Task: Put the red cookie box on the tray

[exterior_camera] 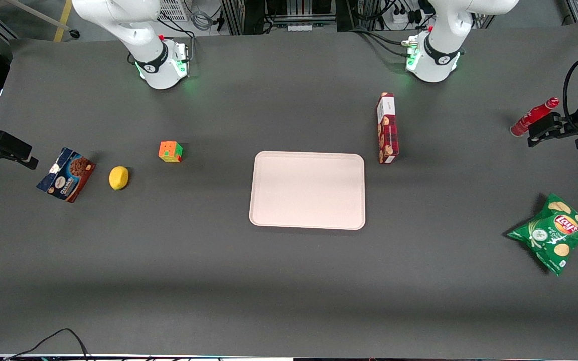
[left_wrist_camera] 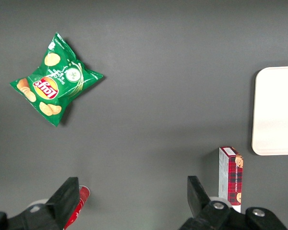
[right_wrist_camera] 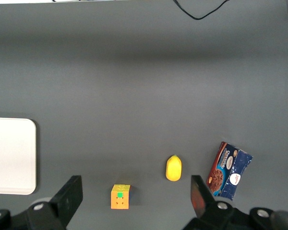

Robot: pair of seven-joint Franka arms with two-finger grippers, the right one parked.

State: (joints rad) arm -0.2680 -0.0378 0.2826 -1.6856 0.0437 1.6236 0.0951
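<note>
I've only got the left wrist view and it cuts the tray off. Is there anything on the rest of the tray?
Observer: No, the whole tray is bare. The red cookie box stands on the table beside it.
Operator: Where does the gripper sit on the table overall?
Observer: The gripper, fingers open, hangs at the working arm's end of the table by a red bottle, well away from the box.
Operator: Anything else out there that I'm missing?
Observer: Toward the parked arm's end lie a puzzle cube, a lemon and a blue-and-brown cookie box.
</note>
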